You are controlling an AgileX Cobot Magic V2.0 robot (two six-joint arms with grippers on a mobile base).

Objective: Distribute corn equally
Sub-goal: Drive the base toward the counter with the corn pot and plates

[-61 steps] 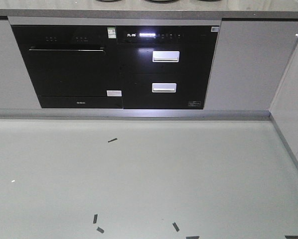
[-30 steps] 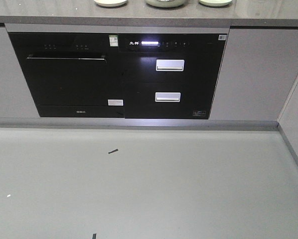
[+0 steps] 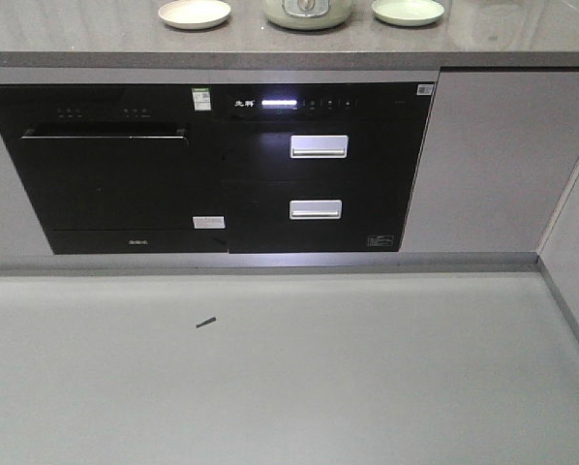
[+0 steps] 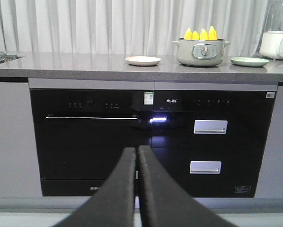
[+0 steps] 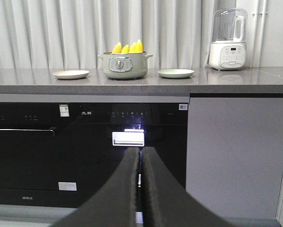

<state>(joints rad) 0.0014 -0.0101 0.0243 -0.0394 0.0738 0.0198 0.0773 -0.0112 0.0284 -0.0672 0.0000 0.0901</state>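
Yellow corn (image 4: 200, 34): several cobs are stood upright, tips showing, in a pale green pot (image 4: 200, 52) on the grey countertop (image 4: 84, 64). A cream plate (image 4: 142, 60) and a green plate (image 4: 249, 61) are set either side of the pot. Left gripper (image 4: 136, 150) and right gripper (image 5: 140, 151): black fingers are pressed together, low before the black appliance front (image 4: 89, 142), well apart from the corn.

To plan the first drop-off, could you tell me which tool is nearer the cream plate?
Left, likely. The left tool points nearly straight at the cream plate, below and well short of it; for the right tool the plate lies off to its left.
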